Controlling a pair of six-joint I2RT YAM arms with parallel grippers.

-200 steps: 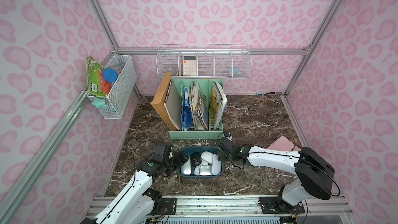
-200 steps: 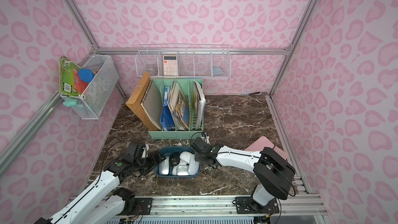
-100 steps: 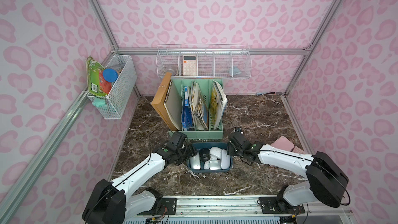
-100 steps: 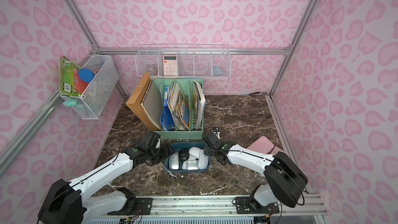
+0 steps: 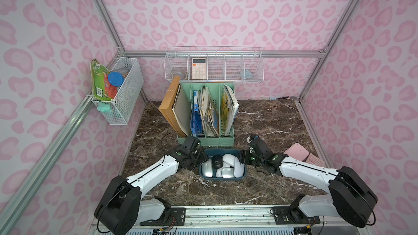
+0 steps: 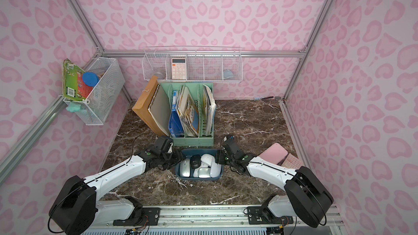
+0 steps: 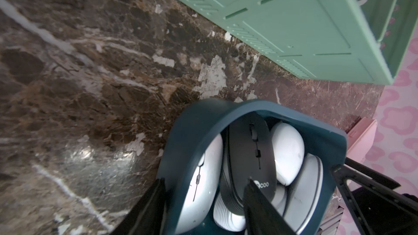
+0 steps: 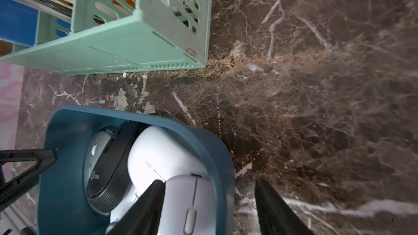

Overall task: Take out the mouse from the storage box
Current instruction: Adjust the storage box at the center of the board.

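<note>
Overhead, you see the veined marble table (image 5: 267,123) and the mint file holder (image 5: 205,141), with the smooth teal storage box (image 5: 222,178) just in front of it. Arm housings hide the fingers there. Only the wrist views show the left gripper (image 7: 203,180) and right gripper (image 8: 208,180), each with jaws apart astride an end wall. Glossy white mice (image 5: 229,158) and a black mouse (image 7: 246,154) lie stacked inside.

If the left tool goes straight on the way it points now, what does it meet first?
Most likely the black mouse: the left tool straddles the end wall of the storage box, and its inner finger points at that mouse's logo. Depth is unclear; it may be touching.
</note>
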